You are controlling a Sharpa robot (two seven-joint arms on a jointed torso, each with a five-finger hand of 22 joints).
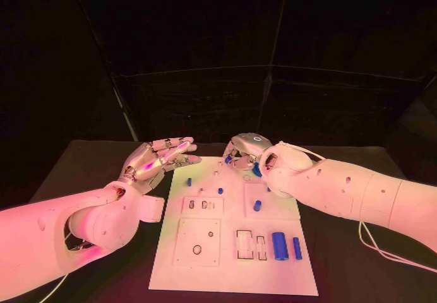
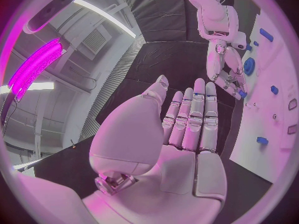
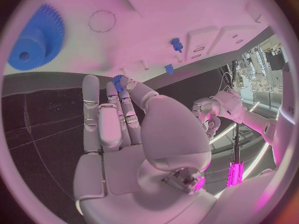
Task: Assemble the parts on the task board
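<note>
A robotics lab: a black table (image 1: pixel 91 158) bearing a white task board (image 1: pixel 218 265), enclosed by black curtains (image 1: pixel 228 95), under an industrial ceiling with strip lights (image 2: pixel 102 15) and exposed ducts.

Boards: 1, white board (image 1: pixel 182 265)
Hands: 2, left hand (image 1: pixel 162 159), right hand (image 1: pixel 245 150)
Cylinders, board's near right corner: 2, big cylinder (image 1: pixel 280 245), thin cylinder (image 1: pixel 298 248)
Pegs on board: 3 counted, peg (image 1: pixel 257 205), peg two (image 1: pixel 189 182), peg three (image 1: pixel 220 190)
Gears: 2, large gear (image 3: pixel 36 40), small gear (image 3: pixel 117 79)
</note>
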